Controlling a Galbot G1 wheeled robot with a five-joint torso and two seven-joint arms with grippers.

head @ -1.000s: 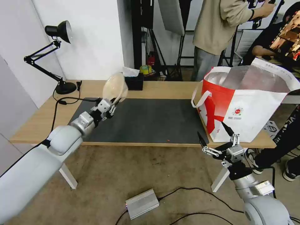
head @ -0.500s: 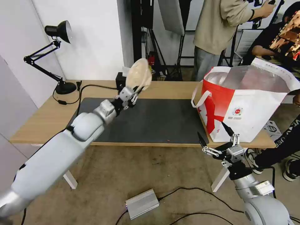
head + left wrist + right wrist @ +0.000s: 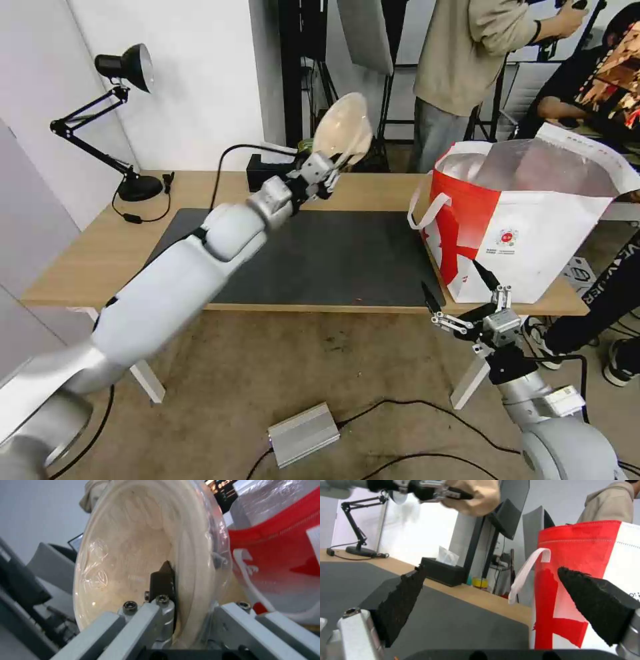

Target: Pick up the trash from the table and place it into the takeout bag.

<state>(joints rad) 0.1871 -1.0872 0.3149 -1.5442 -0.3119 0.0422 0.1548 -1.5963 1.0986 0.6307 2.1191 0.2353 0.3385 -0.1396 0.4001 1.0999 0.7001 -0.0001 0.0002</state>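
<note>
Left gripper (image 3: 331, 172) grips the rim of the beige paper-pulp bowl (image 3: 343, 130), held tilted on edge above the long light wooden table (image 3: 87, 257), short of the white and red insulated takeout bag (image 3: 527, 227). Right gripper (image 3: 460, 293) is held higher than the tabletop, in front of the table's front edge, jaws spread wide.

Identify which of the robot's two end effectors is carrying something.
The left end effector, raised over the table, grips the beige paper-pulp bowl; the right end effector is open and holds nothing.
</note>
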